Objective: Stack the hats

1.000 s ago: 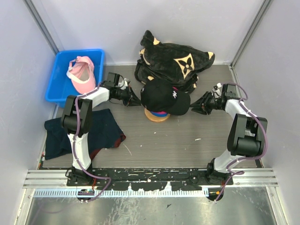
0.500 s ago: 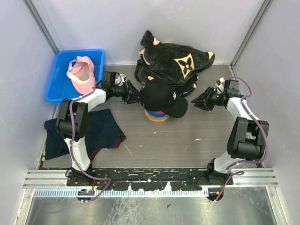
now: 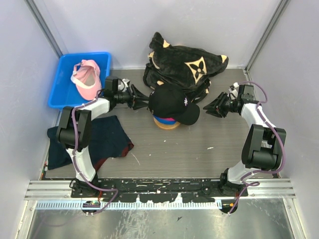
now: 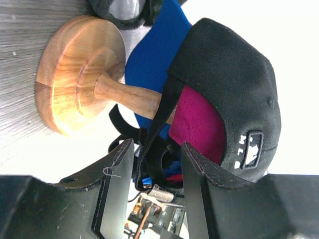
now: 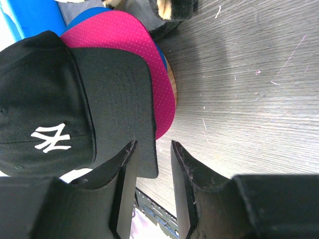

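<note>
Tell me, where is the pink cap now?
In the overhead view, the pink cap lies inside the blue bin in the far left corner, apart from the black cap topping the stand.

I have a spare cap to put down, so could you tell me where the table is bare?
Bare table lies in front of the stand, between the dark cloth and the right arm. Crowded at the back: plush bundle, stacked caps, left gripper, right gripper.

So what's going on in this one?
The black cap sits on top of the magenta cap and blue cap on the wooden stand. The left gripper is open at the cap's rear and the right gripper is open near its brim. Neither holds anything. The pink cap lies in the blue bin, not yet stacked.
</note>
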`<state>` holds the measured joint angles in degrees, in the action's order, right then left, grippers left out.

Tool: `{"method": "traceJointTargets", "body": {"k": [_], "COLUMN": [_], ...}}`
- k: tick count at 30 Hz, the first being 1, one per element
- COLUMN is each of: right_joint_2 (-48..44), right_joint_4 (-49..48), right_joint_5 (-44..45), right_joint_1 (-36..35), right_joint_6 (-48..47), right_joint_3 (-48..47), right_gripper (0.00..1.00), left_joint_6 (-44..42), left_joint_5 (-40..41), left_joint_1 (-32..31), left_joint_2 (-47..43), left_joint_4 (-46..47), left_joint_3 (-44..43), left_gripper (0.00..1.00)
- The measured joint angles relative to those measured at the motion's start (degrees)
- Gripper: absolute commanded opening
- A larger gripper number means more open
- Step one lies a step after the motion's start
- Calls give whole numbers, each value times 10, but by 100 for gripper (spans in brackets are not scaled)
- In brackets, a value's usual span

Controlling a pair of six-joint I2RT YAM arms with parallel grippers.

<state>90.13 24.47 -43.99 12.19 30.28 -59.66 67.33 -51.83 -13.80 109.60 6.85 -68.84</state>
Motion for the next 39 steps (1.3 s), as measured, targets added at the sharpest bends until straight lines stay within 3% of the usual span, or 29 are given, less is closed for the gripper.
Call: {"method": "traceJointTargets", "body": {"k": [9,19,28,32,39], "right_joint_2": [0,0,-24,-33,-37], "right_joint_4": [0,-1,-2,-8,-16], "right_joint_5": [0,0,3,3,3], "right_joint_1": [0,0,0,0,0], "right_joint_6": [0,0,-1,0,2], "right_joint_3": [0,0,0,0,0], "right_gripper": [39,42,44,44,45], "left_joint_6": [-19,-98,-245,-310,-391], "left_joint_5": [5,36,242,338,480], "left_joint_1": [47,112,214,217,193], "left_joint_2": [-43,-88,-127,-90,17], "left_joint_4": [-15,-137,-341,-402,-455], "left_joint_3": [19,-5,-184,-288,-382], "left_gripper": [52,53,61,60,63]}}
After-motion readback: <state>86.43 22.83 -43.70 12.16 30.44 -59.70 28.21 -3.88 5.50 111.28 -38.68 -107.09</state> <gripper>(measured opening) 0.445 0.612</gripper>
